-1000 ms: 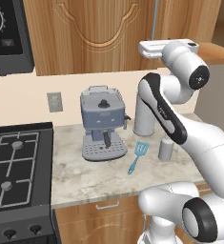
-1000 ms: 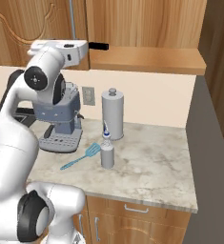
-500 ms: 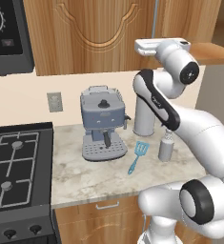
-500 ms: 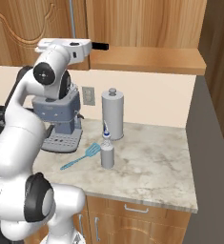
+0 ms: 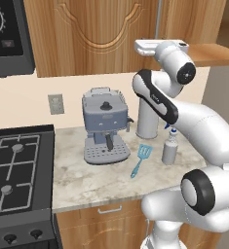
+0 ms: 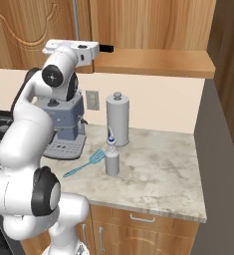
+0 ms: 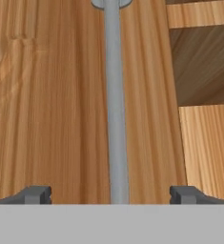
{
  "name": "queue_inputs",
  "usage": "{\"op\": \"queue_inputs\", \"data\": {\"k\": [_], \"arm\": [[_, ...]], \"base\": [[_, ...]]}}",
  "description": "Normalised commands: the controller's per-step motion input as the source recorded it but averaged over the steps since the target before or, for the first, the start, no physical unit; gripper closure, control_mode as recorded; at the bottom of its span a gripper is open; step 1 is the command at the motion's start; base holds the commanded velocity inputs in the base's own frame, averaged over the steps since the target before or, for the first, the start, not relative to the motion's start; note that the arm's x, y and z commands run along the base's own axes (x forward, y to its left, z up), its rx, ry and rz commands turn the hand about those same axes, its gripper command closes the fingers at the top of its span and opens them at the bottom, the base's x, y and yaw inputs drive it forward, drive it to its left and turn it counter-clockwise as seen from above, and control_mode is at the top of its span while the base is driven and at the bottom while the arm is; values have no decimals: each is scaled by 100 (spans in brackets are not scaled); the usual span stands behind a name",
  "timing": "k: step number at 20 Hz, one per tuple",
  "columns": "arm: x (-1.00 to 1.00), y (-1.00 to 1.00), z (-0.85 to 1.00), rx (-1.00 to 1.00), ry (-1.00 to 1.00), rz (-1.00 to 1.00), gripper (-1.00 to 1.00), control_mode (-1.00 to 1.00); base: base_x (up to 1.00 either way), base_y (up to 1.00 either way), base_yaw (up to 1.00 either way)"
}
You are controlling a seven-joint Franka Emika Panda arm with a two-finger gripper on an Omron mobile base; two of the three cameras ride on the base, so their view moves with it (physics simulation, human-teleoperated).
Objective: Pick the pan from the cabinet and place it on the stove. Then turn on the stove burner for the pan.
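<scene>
The cabinet (image 5: 96, 34) of warm brown wood hangs above the counter with its doors closed, so the pan is hidden. My gripper (image 5: 157, 44) is raised to the lower edge of the doors, in front of the lower part of the long silver bar handle (image 5: 158, 19). In the hand view the gripper (image 7: 111, 194) is open, and the handle (image 7: 114, 119) runs straight up between its two dark fingertips (image 7: 37, 194), close to the door. The black stove (image 5: 13, 170) with its grates lies at the lower left, nothing on it.
On the marble counter stand a grey coffee machine (image 5: 105, 124), a steel canister (image 6: 117, 119), a small spray bottle (image 6: 111, 159) and a blue spatula (image 5: 140, 159). A black microwave (image 5: 6, 39) hangs over the stove. A wooden shelf (image 6: 153, 62) juts out to the right.
My hand has edged closer to the cabinet door, sliding a little left in the left base view and lining up in front of the bar handle. Nothing on the counter moved.
</scene>
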Motion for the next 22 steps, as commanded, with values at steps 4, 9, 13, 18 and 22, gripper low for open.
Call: {"op": "queue_inputs", "data": {"k": [4, 9, 13, 18, 22], "arm": [[33, 0, -5, 3, 0, 0, -100, -100], [37, 5, -6, 2, 0, 0, 100, -100], [28, 17, -5, 0, 0, 0, 100, -100], [18, 33, -9, 0, 0, 2, 100, -100], [18, 42, -16, -1, 3, 2, 100, -100]], "base": [[0, 0, 0], [0, 0, 0], [0, 0, 0], [0, 0, 0], [0, 0, 0]]}}
